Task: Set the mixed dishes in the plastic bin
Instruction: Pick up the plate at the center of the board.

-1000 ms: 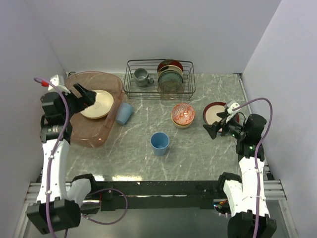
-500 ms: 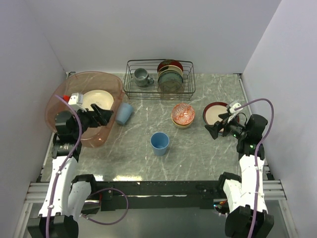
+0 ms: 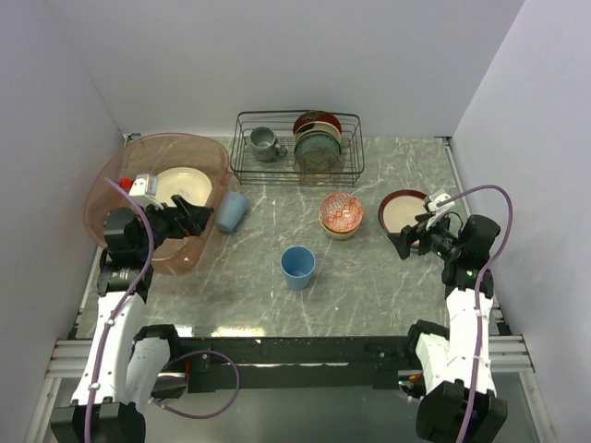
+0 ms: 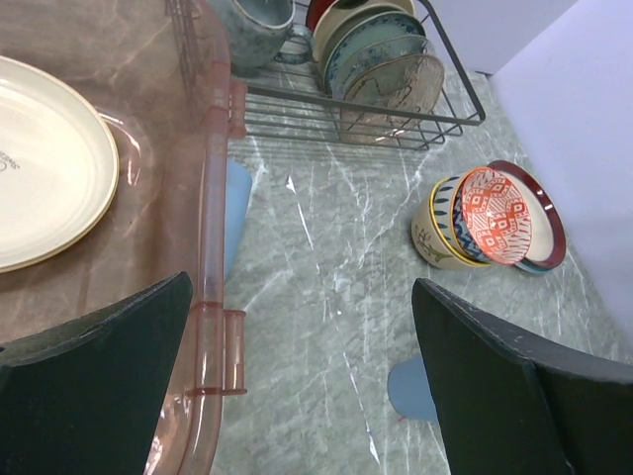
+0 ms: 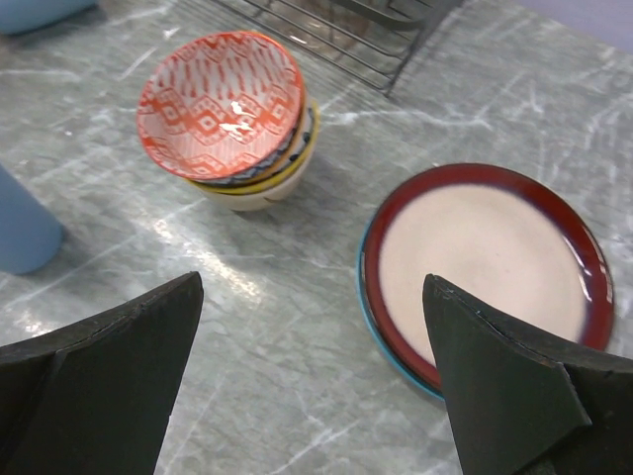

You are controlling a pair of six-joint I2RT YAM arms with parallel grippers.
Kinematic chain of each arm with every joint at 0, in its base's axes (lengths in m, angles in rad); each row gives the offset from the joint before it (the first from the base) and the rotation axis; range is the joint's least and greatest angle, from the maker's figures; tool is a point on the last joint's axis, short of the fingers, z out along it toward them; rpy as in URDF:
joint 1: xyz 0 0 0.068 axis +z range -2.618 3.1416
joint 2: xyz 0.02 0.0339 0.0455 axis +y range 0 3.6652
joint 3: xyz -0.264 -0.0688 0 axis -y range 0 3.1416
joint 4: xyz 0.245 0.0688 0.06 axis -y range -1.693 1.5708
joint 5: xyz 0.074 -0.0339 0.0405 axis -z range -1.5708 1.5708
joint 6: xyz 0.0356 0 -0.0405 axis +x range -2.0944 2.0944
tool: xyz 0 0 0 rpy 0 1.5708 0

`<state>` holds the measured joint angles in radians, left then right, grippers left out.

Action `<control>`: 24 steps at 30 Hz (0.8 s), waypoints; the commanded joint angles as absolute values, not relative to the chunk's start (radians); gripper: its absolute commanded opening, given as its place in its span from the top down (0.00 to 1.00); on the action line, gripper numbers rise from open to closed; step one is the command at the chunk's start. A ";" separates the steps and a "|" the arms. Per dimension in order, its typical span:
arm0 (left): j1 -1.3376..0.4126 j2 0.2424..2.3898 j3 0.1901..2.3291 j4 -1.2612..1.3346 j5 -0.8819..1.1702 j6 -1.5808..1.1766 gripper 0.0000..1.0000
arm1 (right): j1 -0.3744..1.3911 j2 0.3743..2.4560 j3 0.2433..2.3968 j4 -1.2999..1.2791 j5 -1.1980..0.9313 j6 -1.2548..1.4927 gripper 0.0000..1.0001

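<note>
The translucent pinkish plastic bin (image 3: 118, 185) stands at the left and holds a cream plate with a yellowish rim (image 3: 185, 187). My left gripper (image 3: 191, 218) is open and empty above the bin's right rim (image 4: 213, 198). A light-blue cup (image 3: 231, 210) lies just right of the bin. Another light-blue cup (image 3: 297, 267) stands mid-table. A red-patterned bowl (image 3: 341, 211) is stacked on a cream bowl (image 5: 247, 193). A dark red plate (image 3: 404, 210) lies on a blue-edged one. My right gripper (image 3: 411, 242) is open and empty, just in front of that plate (image 5: 485, 262).
A black wire rack (image 3: 297, 146) at the back holds a grey mug (image 3: 265, 142) and upright dark plates (image 3: 317, 143). White walls close in the left, back and right sides.
My left gripper has pulled back from over the plate in the bin to the bin's near right rim. My right gripper has shifted slightly right, toward the dark red plate.
</note>
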<state>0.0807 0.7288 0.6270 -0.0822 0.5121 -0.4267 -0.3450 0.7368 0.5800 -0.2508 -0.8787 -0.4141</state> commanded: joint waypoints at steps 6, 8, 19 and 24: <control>0.077 0.669 0.650 -0.067 0.511 -0.397 0.01 | -0.348 0.791 0.650 -0.354 -0.726 -0.479 0.00; 0.077 0.679 0.650 -0.069 0.512 -0.399 0.01 | -0.348 0.837 0.673 -0.409 -0.698 -0.498 0.00; 0.072 0.690 0.652 -0.071 0.514 -0.402 0.01 | -0.302 1.006 0.762 -0.514 -0.502 -0.578 0.02; 0.074 0.693 0.650 -0.072 0.506 -0.400 0.01 | -0.152 1.156 0.814 -0.499 -0.332 -0.540 0.13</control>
